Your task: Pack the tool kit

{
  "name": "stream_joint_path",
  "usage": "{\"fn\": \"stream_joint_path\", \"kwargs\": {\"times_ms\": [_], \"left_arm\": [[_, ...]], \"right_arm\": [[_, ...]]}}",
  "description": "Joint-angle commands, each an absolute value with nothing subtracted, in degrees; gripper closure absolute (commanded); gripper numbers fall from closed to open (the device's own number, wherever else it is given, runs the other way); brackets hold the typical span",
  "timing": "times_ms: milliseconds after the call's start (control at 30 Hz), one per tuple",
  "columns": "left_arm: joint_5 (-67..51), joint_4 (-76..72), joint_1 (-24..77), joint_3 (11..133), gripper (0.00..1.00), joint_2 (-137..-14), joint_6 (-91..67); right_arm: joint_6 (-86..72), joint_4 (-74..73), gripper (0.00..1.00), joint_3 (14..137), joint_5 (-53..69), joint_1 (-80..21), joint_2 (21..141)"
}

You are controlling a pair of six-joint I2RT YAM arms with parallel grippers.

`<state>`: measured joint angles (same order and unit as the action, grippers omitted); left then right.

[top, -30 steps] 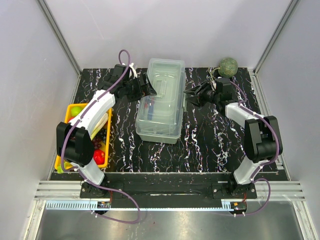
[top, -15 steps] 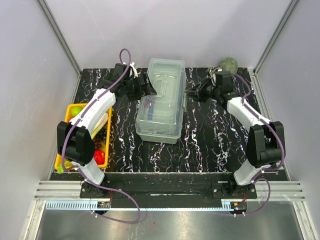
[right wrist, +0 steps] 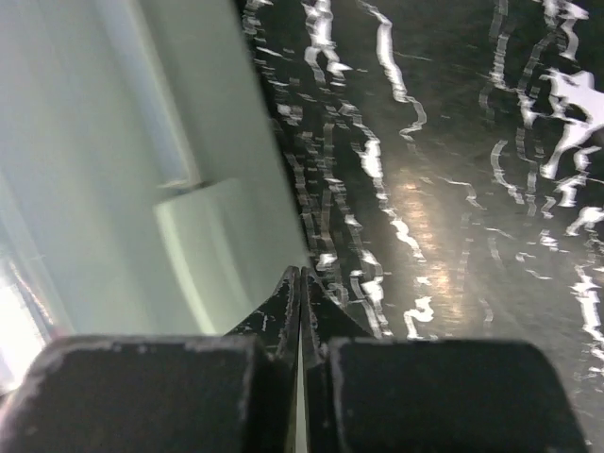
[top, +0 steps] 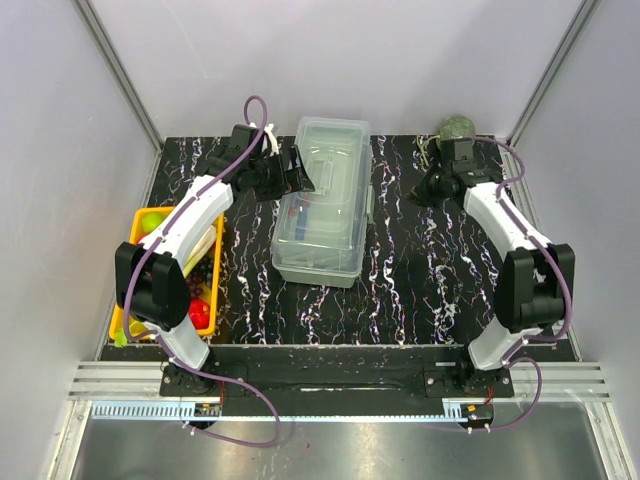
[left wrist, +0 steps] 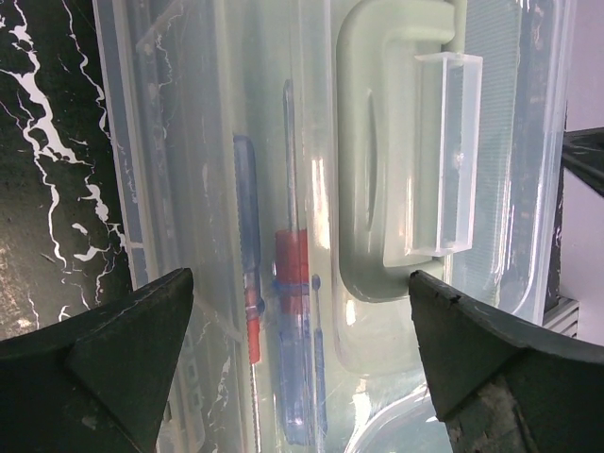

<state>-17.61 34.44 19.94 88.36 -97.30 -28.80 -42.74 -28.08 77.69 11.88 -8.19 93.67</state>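
Plastic lid [left wrist: 319, 142] blurs the red and blue tools [left wrist: 291, 321] beneath; left jaws gape wide, right jaws pressed together.

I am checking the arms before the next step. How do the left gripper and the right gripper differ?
The left gripper is open wide; the right gripper is shut, fingertips together. The left gripper faces the lid of the toolbox; the right gripper points at the table beside it. Both hold nothing.

Tools [left wrist: 291, 283] blurred through toolbox lid [left wrist: 189, 142], yellow tray [top: 216, 290] partly hidden under left arm [top: 190, 225]
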Motion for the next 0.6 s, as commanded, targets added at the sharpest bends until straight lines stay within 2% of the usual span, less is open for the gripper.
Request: {"fn": "stream_joint_path", "kwargs": {"times_ms": [0,467,567], "left_arm": [[-18.8,37.5,21.4,86.3,0.02,-99.1,-25.8],[-27.3,35.8,21.4,80.4,0.08,-100.1,-28.0],[-35.3,30.3,21.3,77.6,0.08,-100.4,-30.7]], "right_arm": [[-37.4,-34.1,1.0,80.0,4.2,-10.2,98.3],[-37.1,-22.5,1.0,86.6,11.8,-19.1,111.8],[-37.7,-16.6,1.0,85.1,15.5,-19.9,111.5]]}}
